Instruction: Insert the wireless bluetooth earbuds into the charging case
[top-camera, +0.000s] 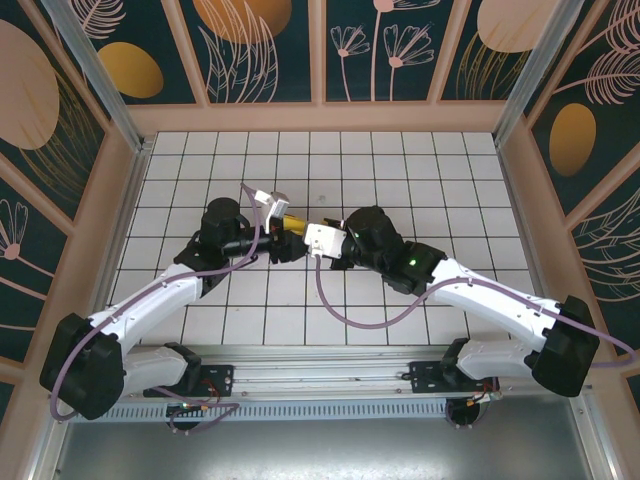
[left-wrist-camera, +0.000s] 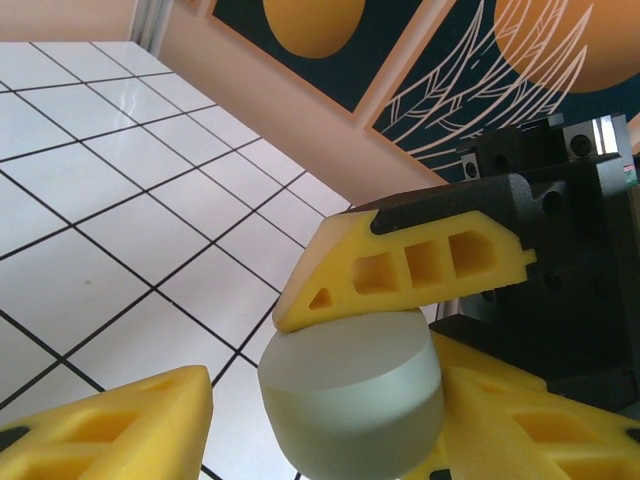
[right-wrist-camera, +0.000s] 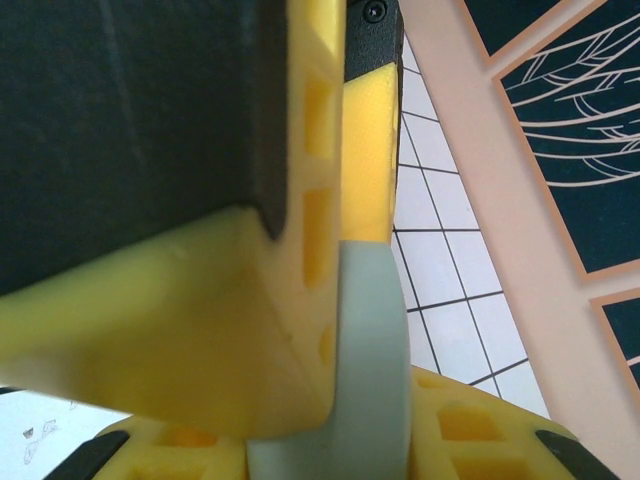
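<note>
1. Both arms come in from the near edge with elbows splayed outward and forearms converging. The left gripper (top-camera: 285, 222) and right gripper (top-camera: 305, 238) meet tip to tip over the middle of the tiled table (top-camera: 400, 180).
2. Right gripper is clamped on the charging case (left-wrist-camera: 350, 385), a pale mint-green puck with rounded edges.
   - Left wrist view: one right finger (left-wrist-camera: 400, 265) lies flat across the case's top face, touching it.
   - Right wrist view: the case sits edge-on (right-wrist-camera: 370, 340), packed between that gripper's own two fingers.
3. Left gripper has its fingers apart, straddling the case from the side.
   - One finger (left-wrist-camera: 110, 430) sits clear of the case rim, with tile showing through the gap.
   - The opposite finger (left-wrist-camera: 530, 420) is right beside the case. It is probably touching, but the view is too tight to call.
4. Obstruction, right wrist view: a left finger with its black backing (right-wrist-camera: 150, 130) crosses directly in front of the right fingers and covers one face of the case.
5. Left wrist view: the black body of the right gripper (left-wrist-camera: 570, 250) sits just behind the finger on top of the case.
6. Surroundings:
   - A purple cable (top-camera: 350, 315) loops from the right wrist back toward the bases, behind the fingers.
   - White tiles lie beyond the fingertips.
   - Leaf-pattern wall panels (top-camera: 260, 50) stand well beyond them.
</note>
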